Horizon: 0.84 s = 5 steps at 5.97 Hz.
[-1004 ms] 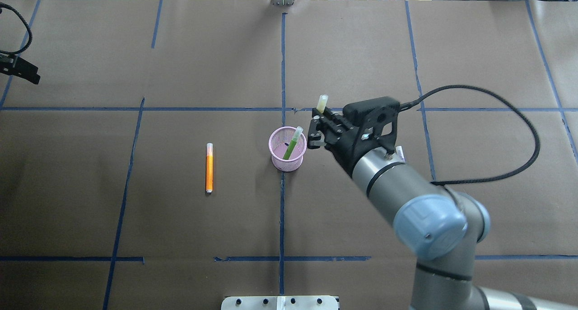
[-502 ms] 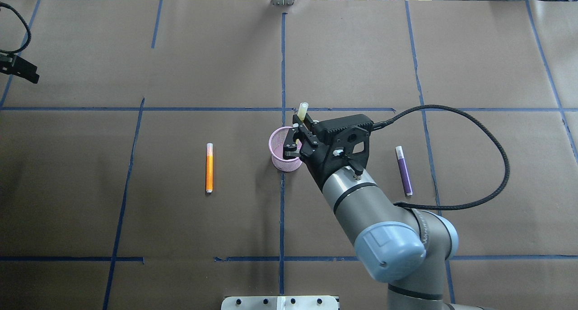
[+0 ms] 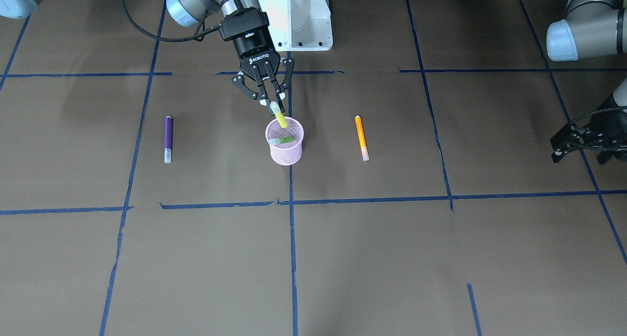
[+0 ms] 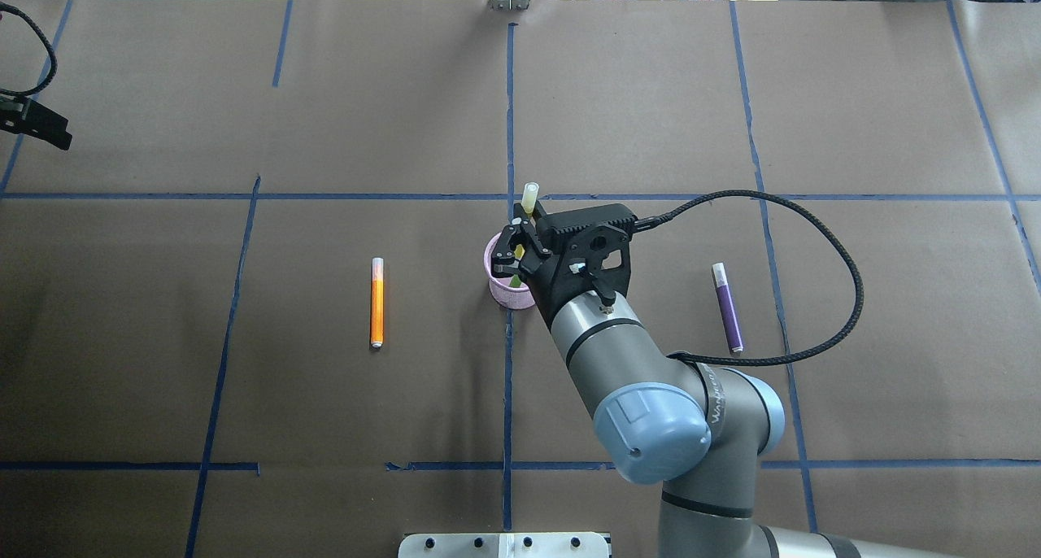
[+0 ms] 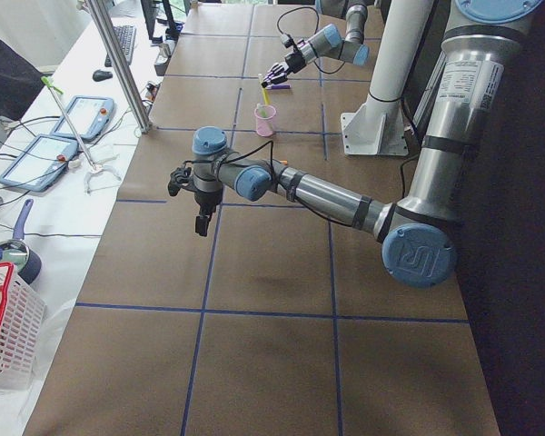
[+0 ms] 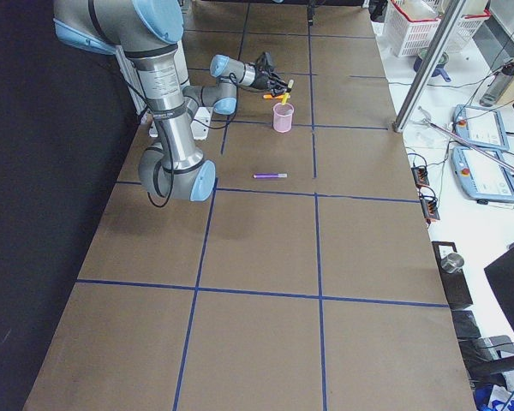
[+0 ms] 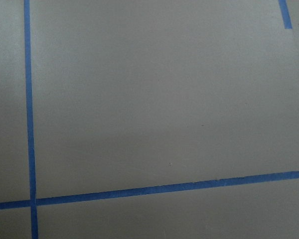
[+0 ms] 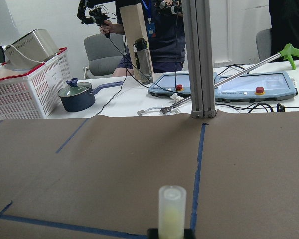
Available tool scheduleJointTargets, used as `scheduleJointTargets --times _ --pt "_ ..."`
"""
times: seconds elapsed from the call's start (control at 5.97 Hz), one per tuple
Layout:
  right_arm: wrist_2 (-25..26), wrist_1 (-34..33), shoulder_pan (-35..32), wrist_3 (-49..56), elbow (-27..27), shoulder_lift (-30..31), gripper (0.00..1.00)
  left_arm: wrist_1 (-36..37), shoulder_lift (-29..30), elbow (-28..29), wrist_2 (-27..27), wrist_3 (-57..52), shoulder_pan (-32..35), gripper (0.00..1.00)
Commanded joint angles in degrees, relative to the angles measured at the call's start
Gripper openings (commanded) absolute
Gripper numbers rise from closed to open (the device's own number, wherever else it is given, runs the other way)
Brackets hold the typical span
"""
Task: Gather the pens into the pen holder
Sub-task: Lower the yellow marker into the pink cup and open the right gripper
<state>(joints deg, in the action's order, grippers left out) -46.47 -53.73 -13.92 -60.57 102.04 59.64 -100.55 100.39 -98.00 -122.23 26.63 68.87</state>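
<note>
Brown paper taped into blue squares covers the table (image 4: 651, 94), and the pen holder (image 3: 285, 152) stands near its middle, well away from every edge. Your right gripper (image 3: 274, 104) is clamped on a tilted yellow pen (image 3: 279, 118), whose lower end is at the holder's mouth. A green pen (image 3: 284, 140) lies inside. The orange pen (image 4: 376, 302) and purple pen (image 4: 727, 307) lie flat, well apart on either side. From overhead, the wrist hides most of the holder. Your left gripper (image 3: 578, 158), fingers apart, hangs well in from the table's end and is partly cut off overhead.
</note>
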Motion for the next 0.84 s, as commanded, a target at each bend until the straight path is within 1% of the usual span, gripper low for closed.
scheduleJointTargets --times 0.0,0.17,0.33,0.5,0.67 --pt "-0.03 0.02 -0.49 -0.16 -3.51 -1.9 0.54 0.0 0.07 -0.43 -0.11 0.0 -0.06 1.0" --pt "-0.2 0.11 -0.41 -0.16 -3.43 -1.12 1.0 0.0 0.07 -0.61 -0.2 0.0 -0.06 1.0" --pt "-0.64 0.11 -0.32 -0.16 -2.56 -1.28 1.0 -0.87 0.16 0.0 -0.11 0.09 -0.32 1.0" --pt "-3.52 0.03 -0.84 -0.25 0.06 -1.11 1.0 -1.05 0.59 -0.52 -0.2 0.26 -0.67 1.0" --pt "-6.24 -0.15 -1.72 -0.77 0.7 -0.33 1.0 -1.06 1.64 -1.57 -1.76 7.31 -2.5 1.0"
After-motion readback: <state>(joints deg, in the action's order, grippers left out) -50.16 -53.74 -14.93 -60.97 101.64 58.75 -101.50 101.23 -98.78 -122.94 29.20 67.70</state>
